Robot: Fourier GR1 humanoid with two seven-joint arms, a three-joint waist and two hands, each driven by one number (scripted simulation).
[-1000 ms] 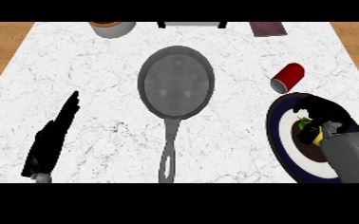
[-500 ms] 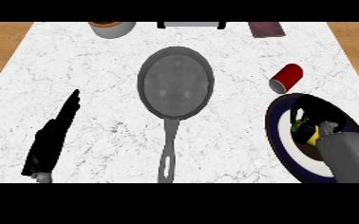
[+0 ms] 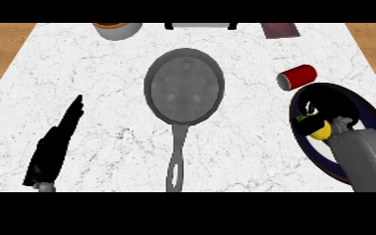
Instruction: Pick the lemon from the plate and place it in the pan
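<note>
The grey pan (image 3: 183, 85) lies at the counter's middle, its handle pointing toward me. At the right sits a dark plate (image 3: 308, 152) with a blue rim. The yellow lemon (image 3: 318, 129) shows over the plate's left part, with a green bit beside it. My right hand (image 3: 322, 113), black against the dark plate, is curled over the lemon, and its grey forearm comes in from the lower right. My left hand (image 3: 55, 144) rests open at the lower left with straight fingers, far from the pan.
A red can (image 3: 297, 76) lies on its side just above the plate. Along the far edge stand a grey bowl (image 3: 117, 30), a pale appliance (image 3: 200, 25) and a dark red box (image 3: 279, 30).
My right hand and forearm have shifted left over the plate, and the lemon has moved left with them. The left hand has not moved.
</note>
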